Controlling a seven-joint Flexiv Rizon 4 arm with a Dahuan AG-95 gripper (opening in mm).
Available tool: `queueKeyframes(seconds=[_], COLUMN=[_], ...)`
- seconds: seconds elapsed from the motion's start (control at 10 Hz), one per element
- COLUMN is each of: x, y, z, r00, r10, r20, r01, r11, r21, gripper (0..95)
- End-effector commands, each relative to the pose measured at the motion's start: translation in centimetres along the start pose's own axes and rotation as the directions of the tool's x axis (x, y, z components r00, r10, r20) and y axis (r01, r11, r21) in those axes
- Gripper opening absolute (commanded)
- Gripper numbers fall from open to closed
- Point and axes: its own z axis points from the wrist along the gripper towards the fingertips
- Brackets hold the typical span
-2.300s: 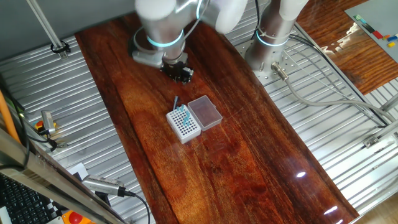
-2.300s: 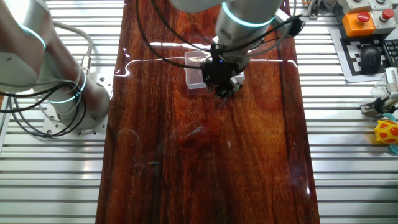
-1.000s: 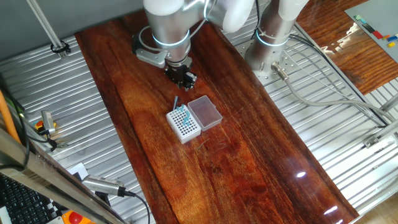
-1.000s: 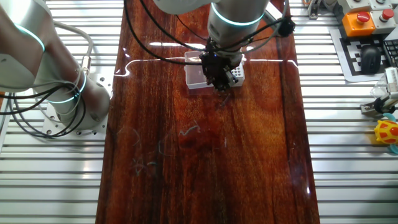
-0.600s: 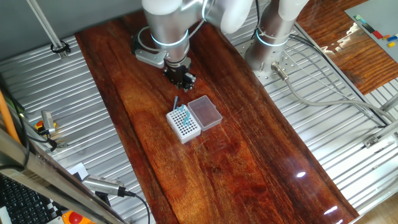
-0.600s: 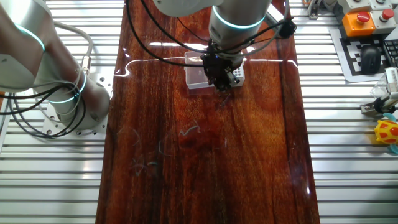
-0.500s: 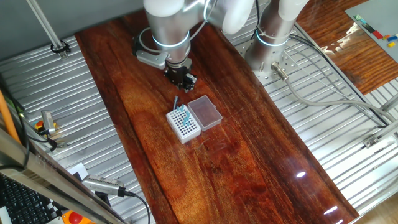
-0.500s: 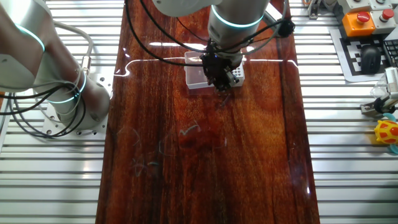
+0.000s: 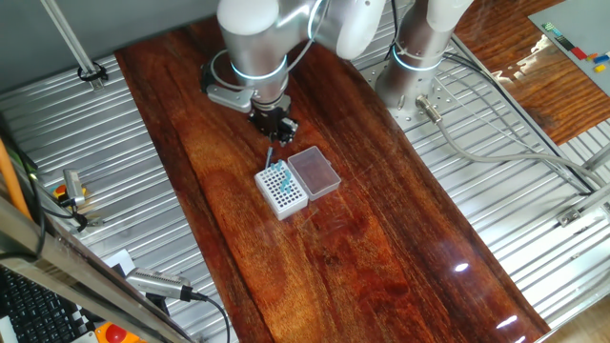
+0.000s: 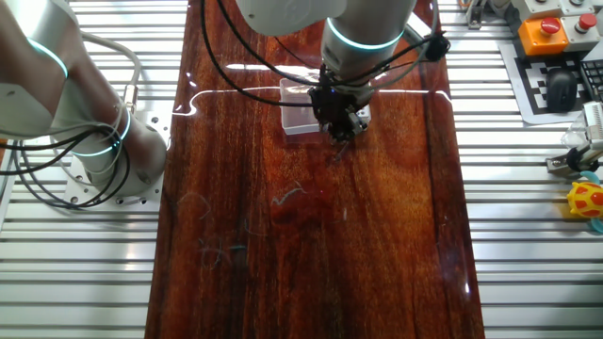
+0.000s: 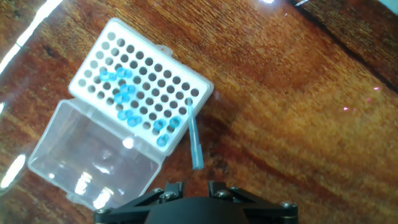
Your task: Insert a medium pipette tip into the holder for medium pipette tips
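The tip (image 11: 193, 135) leans with its thin end in a hole at the edge of the box (image 11: 142, 86). The fingers (image 9: 274, 128) are slightly open. Next, move to the tip and grip it.

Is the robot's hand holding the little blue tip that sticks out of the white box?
Apart. In the hand view, the hand sits at the bottom edge, and bare wood shows between it and the tip, whose thin end sits in the white box.

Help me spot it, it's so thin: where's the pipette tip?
In the hand view, the pipette tip leans at the holder's corner, opposite its clear lid.
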Motion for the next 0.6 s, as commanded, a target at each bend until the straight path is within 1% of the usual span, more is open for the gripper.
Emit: queueKeyframes(seconds=[0.1,0.4,0.5,0.6], x=[-0.54,-0.59,-0.63,-0.70], y=[-0.44,-0.48,-0.47,-0.46], z=[-0.27,-0.30,-0.29,-0.26], r00=[1.000,1.000,1.000,1.000], r10=[-0.009,-0.009,-0.007,-0.007], r20=[-0.004,-0.003,-0.004,-0.004], r01=[0.009,0.009,0.007,0.007], r11=[1.000,1.000,1.000,1.000], r21=[-0.006,-0.005,-0.005,-0.005], gripper=[19.0,19.0,0.0,0.0])
